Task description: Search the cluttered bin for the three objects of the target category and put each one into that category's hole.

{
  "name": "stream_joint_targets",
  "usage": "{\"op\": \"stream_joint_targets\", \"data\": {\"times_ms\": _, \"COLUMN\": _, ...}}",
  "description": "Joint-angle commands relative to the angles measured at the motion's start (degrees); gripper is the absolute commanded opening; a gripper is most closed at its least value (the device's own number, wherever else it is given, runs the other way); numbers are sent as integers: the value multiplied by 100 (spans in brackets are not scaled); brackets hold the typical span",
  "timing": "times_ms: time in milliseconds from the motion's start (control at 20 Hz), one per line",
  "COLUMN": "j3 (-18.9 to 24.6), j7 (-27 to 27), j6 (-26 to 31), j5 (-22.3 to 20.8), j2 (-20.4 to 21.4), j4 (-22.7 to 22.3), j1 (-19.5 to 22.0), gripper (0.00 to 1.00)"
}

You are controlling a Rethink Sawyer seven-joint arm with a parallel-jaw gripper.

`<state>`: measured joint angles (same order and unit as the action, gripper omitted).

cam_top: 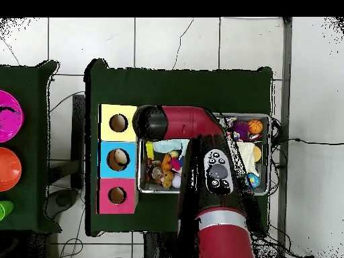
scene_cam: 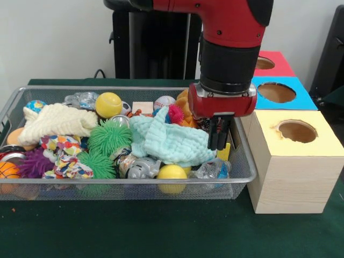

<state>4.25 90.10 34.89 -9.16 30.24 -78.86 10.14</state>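
The gripper (scene_cam: 219, 141) is hanging over the end of the wire bin (scene_cam: 11, 105) nearest the boxes, jaws looking pressed together on nothing, while a crushed clear bottle (scene_cam: 211, 170) is sitting in the bin's front corner under it and the blue-topped hole (scene_cam: 276, 92) is waiting beside the table's edge.

The end effector (scene_cam: 219, 141) hangs with its dark fingers pointing down inside the wire-mesh bin (scene_cam: 244, 161) at that bin's right end, over a mint cloth (scene_cam: 169, 141). A crushed clear bottle (scene_cam: 213, 170) lies just below. The blue-topped hole (scene_cam: 276, 92) is toward the surface's (scene_cam: 134, 231) far right corner.
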Motion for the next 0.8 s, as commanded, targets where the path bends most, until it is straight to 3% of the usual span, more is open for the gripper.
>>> {"op": "stream_joint_targets", "data": {"times_ms": 50, "j3": 220, "j7": -12, "j6": 645, "j5": -133, "j2": 173, "j4": -365, "j1": 184, "gripper": 0}}
{"op": "stream_joint_targets", "data": {"times_ms": 800, "j3": -176, "j7": 1269, "j6": 32, "j5": 287, "j2": 209, "j4": -915, "j1": 210, "gripper": 0}}
